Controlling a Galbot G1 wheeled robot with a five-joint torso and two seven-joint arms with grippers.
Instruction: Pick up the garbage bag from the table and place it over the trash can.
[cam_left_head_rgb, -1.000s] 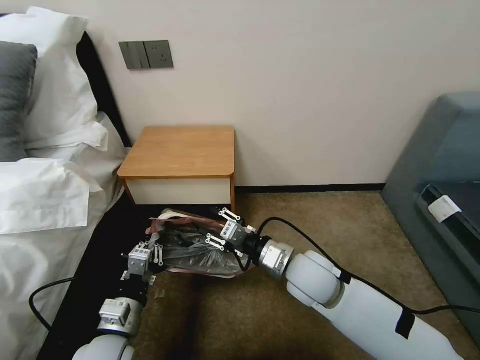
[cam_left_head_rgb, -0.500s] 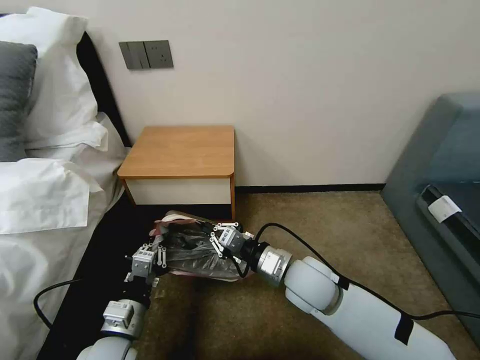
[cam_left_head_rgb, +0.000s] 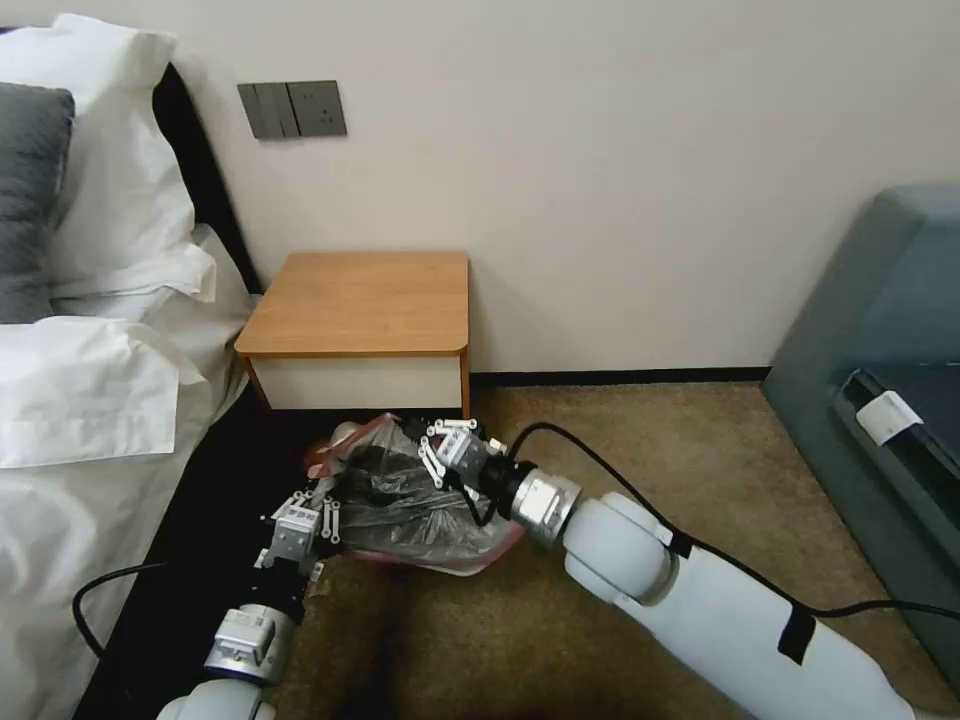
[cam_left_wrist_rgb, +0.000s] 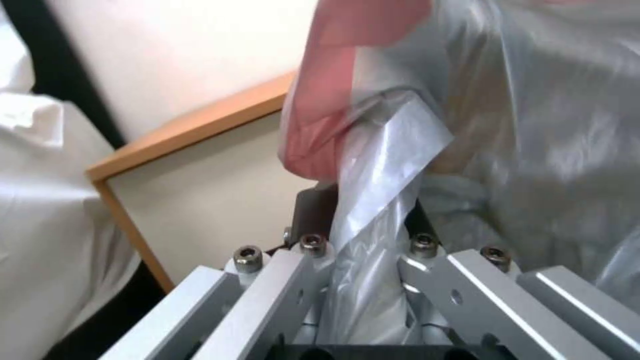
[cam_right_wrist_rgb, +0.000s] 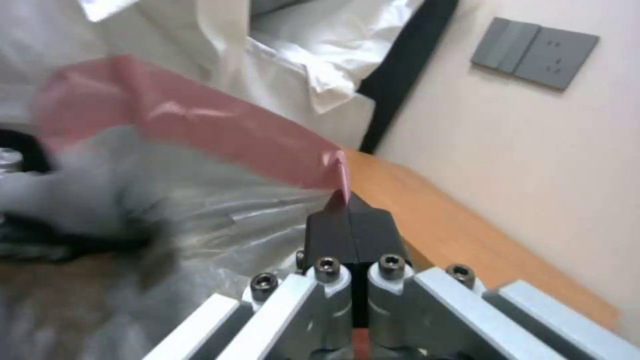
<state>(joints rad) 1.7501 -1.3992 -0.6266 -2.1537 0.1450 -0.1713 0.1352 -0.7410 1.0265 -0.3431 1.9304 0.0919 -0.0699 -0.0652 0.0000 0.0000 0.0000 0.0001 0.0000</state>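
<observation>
White pillows (cam_left_head_rgb: 110, 130) and a grey pillow (cam_left_head_rgb: 30, 200) against a dark headboard (cam_left_head_rgb: 205, 170), rumpled white bed linen (cam_left_head_rgb: 90, 400) at the left, grey wall switch plate (cam_left_head_rgb: 292, 109) on a cream wall, brown carpet (cam_left_head_rgb: 640, 440), grey-blue sofa (cam_left_head_rgb: 880, 330) at the right.

bag (cam_left_head_rgb: 410, 505) stretched between left gripper (cam_left_head_rgb: 318, 512) and right gripper (cam_left_head_rgb: 440, 450) | low, before table (cam_left_head_rgb: 365, 305)

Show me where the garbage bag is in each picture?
Head view: the garbage bag hangs stretched between both grippers, in front of the table.
Left wrist view: the bag runs into the left gripper.
Right wrist view: its pink rim meets the right gripper.
Shared landmark: the table.
</observation>
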